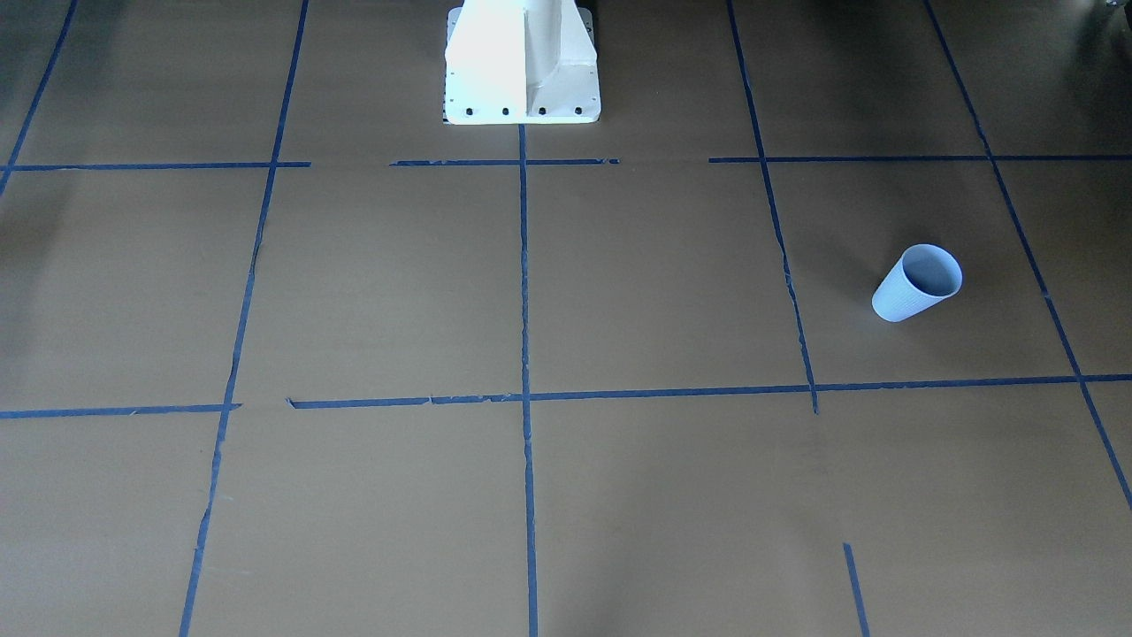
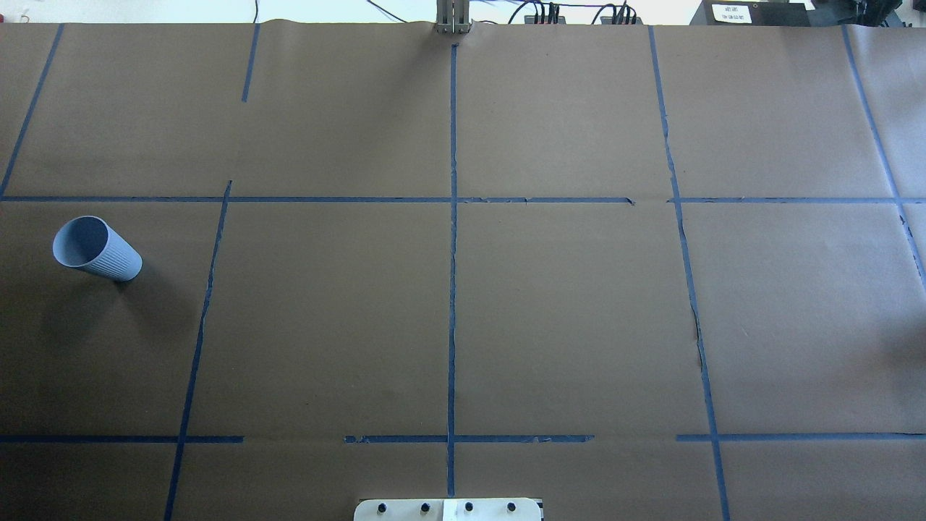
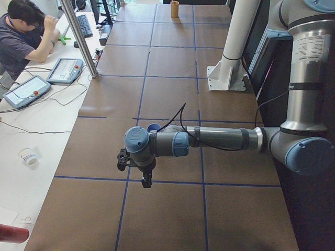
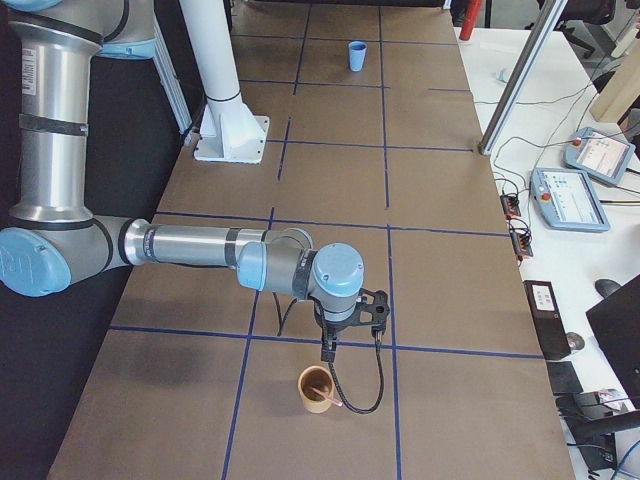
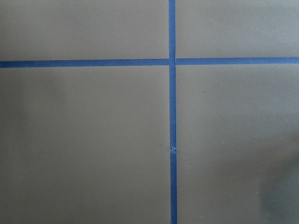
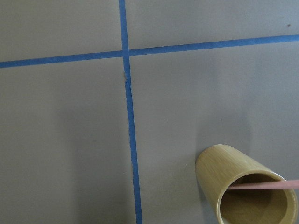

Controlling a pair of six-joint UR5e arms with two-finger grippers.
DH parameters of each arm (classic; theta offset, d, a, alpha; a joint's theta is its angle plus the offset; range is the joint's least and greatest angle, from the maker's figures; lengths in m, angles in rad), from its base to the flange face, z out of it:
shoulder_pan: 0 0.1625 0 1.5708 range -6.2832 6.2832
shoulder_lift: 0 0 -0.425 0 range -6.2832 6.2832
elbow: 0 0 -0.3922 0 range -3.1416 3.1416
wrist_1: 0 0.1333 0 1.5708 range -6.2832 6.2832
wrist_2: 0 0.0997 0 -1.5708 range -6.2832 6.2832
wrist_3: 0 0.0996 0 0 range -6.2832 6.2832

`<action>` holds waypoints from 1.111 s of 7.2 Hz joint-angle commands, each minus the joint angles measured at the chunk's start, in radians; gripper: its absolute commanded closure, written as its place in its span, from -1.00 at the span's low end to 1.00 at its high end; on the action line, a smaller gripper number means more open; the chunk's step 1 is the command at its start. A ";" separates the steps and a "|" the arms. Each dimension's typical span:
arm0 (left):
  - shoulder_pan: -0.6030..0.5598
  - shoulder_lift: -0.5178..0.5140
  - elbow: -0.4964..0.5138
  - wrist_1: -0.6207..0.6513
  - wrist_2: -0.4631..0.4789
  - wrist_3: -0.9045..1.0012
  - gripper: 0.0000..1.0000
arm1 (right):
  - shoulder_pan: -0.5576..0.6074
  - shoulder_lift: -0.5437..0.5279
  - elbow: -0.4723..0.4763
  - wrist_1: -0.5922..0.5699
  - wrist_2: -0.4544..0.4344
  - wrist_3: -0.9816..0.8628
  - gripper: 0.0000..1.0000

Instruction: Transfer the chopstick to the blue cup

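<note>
The blue cup (image 2: 96, 248) stands upright on the brown table at the robot's left side; it also shows in the front-facing view (image 1: 917, 283) and far off in the right side view (image 4: 356, 55). A pale pink chopstick (image 6: 266, 185) leans in a bamboo cup (image 6: 245, 186) at the table's right end (image 4: 318, 389). My right gripper (image 4: 325, 352) hangs just above and behind that bamboo cup; I cannot tell if it is open. My left gripper (image 3: 147, 182) hangs over bare table near the blue cup (image 3: 153, 127); I cannot tell its state. No fingers show in either wrist view.
The white robot pedestal (image 1: 522, 62) stands at the table's robot-side edge. Blue tape lines (image 2: 453, 289) cross the brown paper. An operator (image 3: 21, 31) sits beyond the far edge, with teach pendants (image 3: 65, 70) and cables beside a metal post (image 3: 81, 36).
</note>
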State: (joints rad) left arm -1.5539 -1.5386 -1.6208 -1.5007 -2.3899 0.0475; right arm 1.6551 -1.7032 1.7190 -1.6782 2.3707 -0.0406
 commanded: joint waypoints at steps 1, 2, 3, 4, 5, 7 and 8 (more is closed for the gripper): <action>0.000 0.000 -0.004 -0.001 0.000 0.000 -1.00 | 0.000 0.002 0.016 0.000 0.001 0.001 -1.00; 0.000 0.000 -0.005 0.000 0.000 0.000 -1.00 | 0.000 0.002 0.013 -0.002 0.001 0.002 -1.00; 0.000 0.000 -0.007 0.000 0.000 -0.001 -1.00 | 0.000 0.002 0.014 -0.002 0.001 0.002 -1.00; 0.000 0.001 -0.010 0.000 0.000 -0.003 -1.00 | 0.000 0.002 0.014 -0.002 0.002 0.002 -1.00; 0.000 0.000 -0.010 0.000 0.000 -0.003 -1.00 | 0.000 0.002 0.013 -0.002 0.001 0.002 -1.00; 0.000 -0.002 -0.011 0.000 0.000 -0.003 -1.00 | 0.000 0.002 0.011 -0.002 0.007 0.002 -1.00; 0.000 -0.002 -0.014 -0.001 0.000 -0.001 -1.00 | -0.001 0.004 0.014 -0.002 0.007 0.002 -1.00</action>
State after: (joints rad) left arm -1.5539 -1.5398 -1.6321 -1.5005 -2.3899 0.0448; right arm 1.6549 -1.7007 1.7309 -1.6797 2.3756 -0.0384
